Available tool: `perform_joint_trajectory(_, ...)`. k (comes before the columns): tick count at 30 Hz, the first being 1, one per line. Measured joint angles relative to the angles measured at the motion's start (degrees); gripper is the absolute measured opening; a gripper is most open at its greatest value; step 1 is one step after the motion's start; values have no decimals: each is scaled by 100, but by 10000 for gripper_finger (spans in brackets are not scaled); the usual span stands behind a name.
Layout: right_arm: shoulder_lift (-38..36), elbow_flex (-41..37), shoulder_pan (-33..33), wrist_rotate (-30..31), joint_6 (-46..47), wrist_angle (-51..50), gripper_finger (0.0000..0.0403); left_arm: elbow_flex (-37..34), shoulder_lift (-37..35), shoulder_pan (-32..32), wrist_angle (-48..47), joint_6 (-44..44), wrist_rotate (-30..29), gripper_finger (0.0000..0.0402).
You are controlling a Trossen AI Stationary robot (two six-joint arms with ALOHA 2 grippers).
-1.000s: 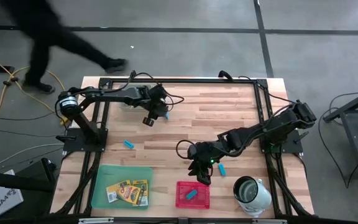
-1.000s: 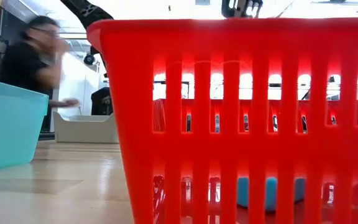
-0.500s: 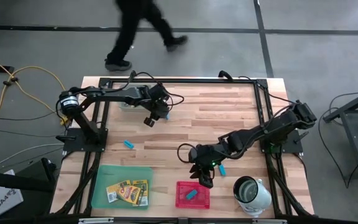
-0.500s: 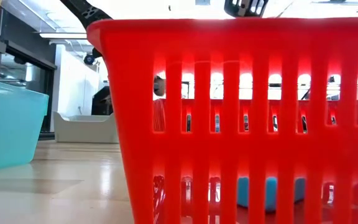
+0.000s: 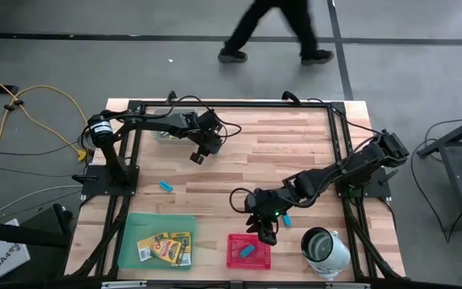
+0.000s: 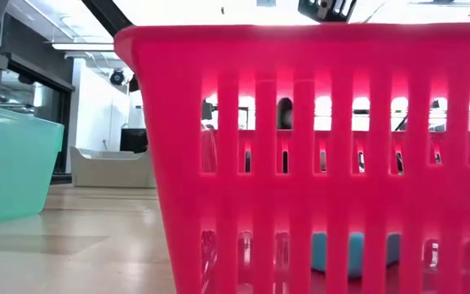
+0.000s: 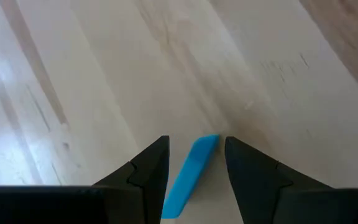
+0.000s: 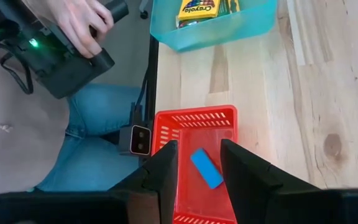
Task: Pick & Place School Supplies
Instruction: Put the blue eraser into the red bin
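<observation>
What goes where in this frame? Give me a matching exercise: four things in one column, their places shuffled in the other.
Things:
1. crayon boxes
2. cup
3. right claw
4. left claw

Places:
A. open, with a blue piece lying on the bare wood between its fingers
B. inside the green tray
C. standing on the table to the right of the red tray
D. open and empty at the red tray's far rim

Pairs: 1-B, 2-C, 3-D, 4-A
</observation>
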Motion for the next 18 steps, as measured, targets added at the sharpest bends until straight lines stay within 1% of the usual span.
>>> perform_joint_trajectory(10, 0, 0, 0, -6, 2, 2, 112, 23, 52, 39, -24, -161, 16, 149)
perform_joint_trajectory(18, 2, 0, 56, 16, 23, 9, 112, 25, 287, 36, -117, -282, -15, 149)
